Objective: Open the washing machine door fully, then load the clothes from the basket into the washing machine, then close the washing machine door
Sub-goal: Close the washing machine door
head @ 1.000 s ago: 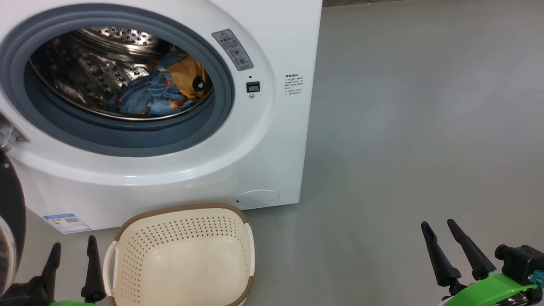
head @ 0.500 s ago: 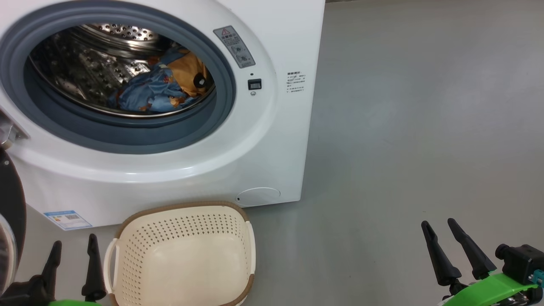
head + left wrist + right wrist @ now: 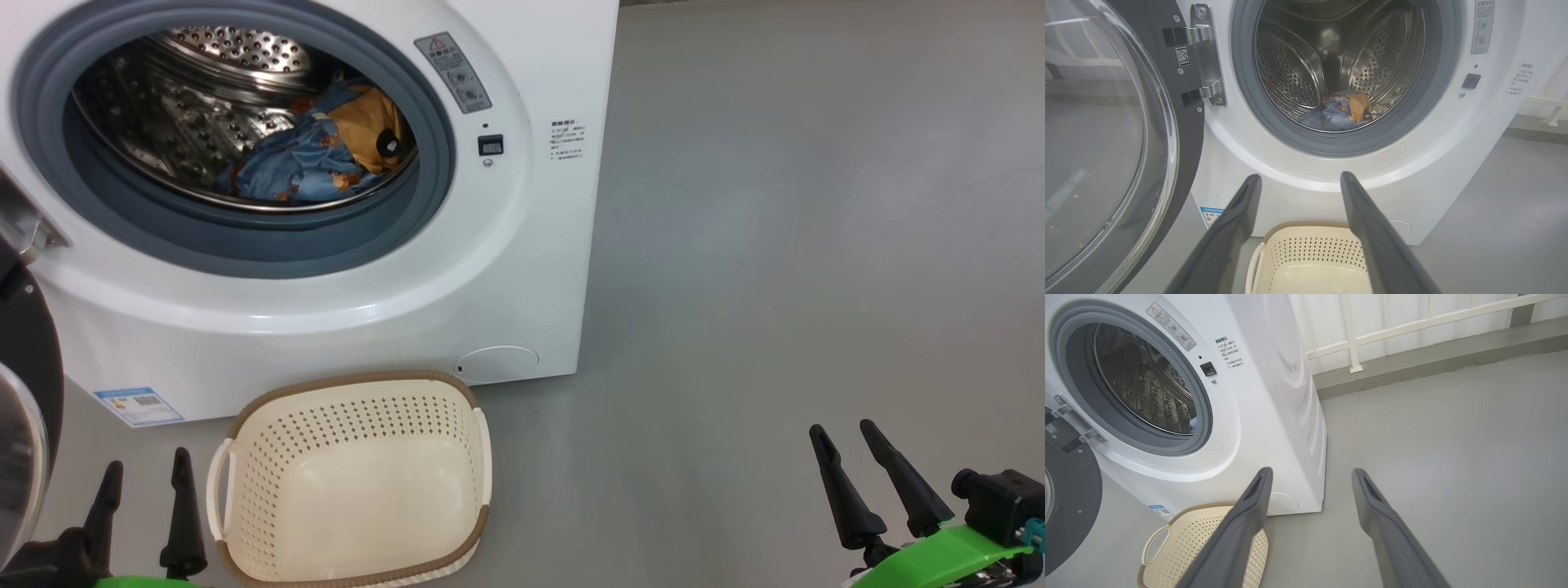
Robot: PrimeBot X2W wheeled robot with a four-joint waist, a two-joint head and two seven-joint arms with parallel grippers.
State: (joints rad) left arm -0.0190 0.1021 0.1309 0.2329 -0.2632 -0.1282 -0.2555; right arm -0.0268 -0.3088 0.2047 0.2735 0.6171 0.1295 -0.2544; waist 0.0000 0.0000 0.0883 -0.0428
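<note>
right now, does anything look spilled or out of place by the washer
Nothing stands out. The clothes lie inside the washing machine, the basket sits upright and empty on the floor, and the door hangs open.

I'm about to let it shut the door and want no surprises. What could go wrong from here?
1. The washing machine door stands wide open beside the open left gripper; a push at a poor angle may slip off its glossy rim.
2. The clothes lie low near the drum's front; a fold might get pinched at the gasket.
3. The empty basket sits right before the machine and could get bumped.
</note>
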